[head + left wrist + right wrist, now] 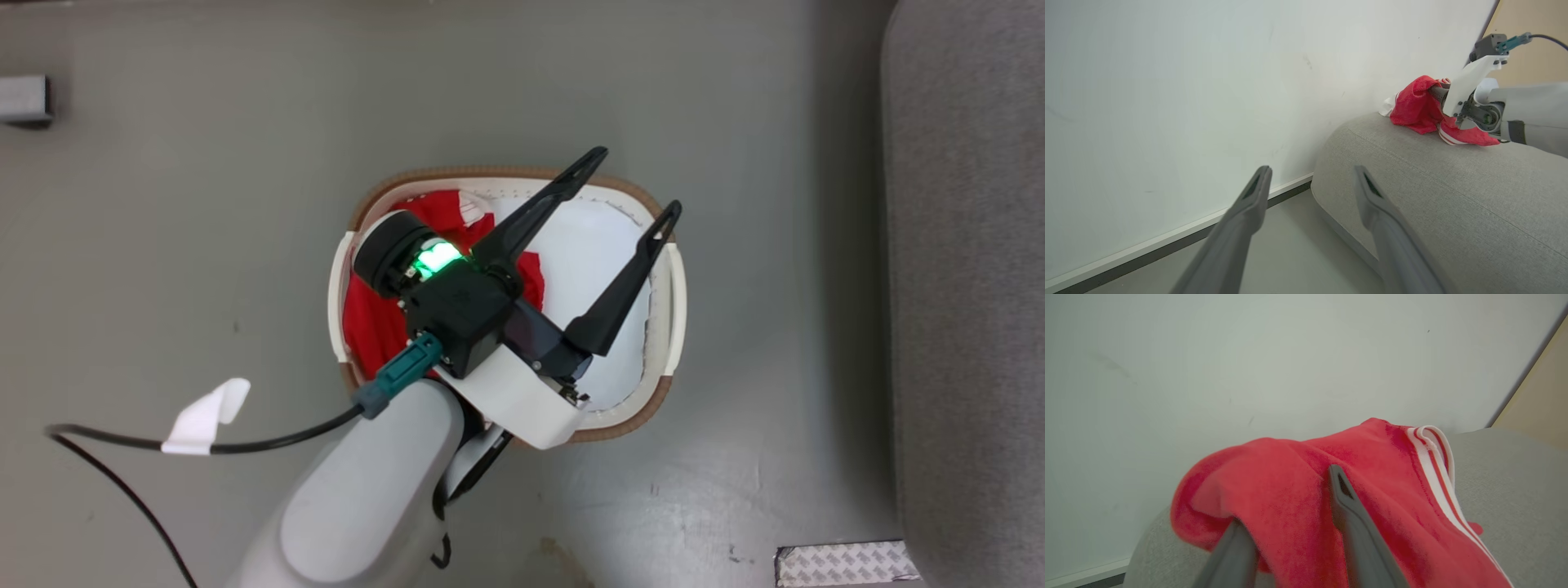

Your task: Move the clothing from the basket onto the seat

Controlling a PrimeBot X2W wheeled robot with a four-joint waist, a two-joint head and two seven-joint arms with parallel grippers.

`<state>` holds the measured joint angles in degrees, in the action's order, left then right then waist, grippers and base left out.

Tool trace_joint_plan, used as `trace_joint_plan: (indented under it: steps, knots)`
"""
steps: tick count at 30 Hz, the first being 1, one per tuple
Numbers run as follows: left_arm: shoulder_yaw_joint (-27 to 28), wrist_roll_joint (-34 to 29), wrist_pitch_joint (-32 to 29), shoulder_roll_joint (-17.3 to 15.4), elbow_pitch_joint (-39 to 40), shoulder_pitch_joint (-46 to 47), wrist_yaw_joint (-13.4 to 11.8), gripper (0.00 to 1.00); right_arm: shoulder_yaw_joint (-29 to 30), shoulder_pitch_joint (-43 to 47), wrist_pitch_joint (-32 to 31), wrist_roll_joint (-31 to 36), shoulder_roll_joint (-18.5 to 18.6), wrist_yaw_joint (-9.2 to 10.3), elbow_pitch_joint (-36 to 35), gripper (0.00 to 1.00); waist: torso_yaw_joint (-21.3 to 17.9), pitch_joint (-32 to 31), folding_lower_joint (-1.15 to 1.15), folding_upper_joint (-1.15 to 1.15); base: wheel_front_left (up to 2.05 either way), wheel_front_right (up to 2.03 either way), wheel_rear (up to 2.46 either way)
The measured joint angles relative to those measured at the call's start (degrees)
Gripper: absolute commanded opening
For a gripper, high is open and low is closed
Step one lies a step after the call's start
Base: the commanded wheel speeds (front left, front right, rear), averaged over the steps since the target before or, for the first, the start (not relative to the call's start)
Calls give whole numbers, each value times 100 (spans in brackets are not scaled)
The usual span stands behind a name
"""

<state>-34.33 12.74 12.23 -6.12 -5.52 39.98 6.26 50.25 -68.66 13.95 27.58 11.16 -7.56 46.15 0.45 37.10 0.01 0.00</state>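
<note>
Left tool (637, 180) spread over the basket (490, 173); right tool (1286, 496) apart too, clothing (1392, 457) between, at the seat (1506, 477) edge.

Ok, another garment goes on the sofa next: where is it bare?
The sofa is bare from its rounded near end up to the clothing. The far end is crowded: the clothing lies there with the right gripper in it.

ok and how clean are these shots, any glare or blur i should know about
Head view: sharp, though the green light behind the left gripper blooms almost white. Left wrist view: evenly lit, its own fingers soft up close, the seat crisp. Right wrist view: the clothing is close and fuzzy, fingers of the right gripper blurred.
</note>
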Motion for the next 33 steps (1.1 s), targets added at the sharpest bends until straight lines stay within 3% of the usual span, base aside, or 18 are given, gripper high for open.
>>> trace_joint_plan:
  steps: [6, 12, 19, 23, 33]
  knots:
    - [37, 127, 57, -66, -157, -190, -80, 100, -488, 527, 101, -20, -470, 0, 122, 100, -178, -370, 0, 0, 0, 0, 0]
    - [147, 276, 133, -231, -300, -671, -200, 100, -1677, 1551, 110, -964, -765, 0, -787, 100, -386, -944, -2, 0, 0, 0, 0]
    - [428, 508, 247, -379, -489, -1573, -516, 100, -3172, 3292, 110, -2179, -823, 0, -2069, 100, -554, -1789, -2, 0, 0, 0, 0]
    - [658, 623, 276, -426, -576, -2077, -684, 100, -3737, 4239, 111, -2706, -823, 0, -2632, 100, -571, -2289, -3, 0, 0, 0, 0]
    - [1589, 689, 290, -517, -483, -3491, -1096, 100, -5010, 6019, 110, -3404, -828, 0, -3128, 100, -464, -3384, -4, 0, 0, 0, 0]
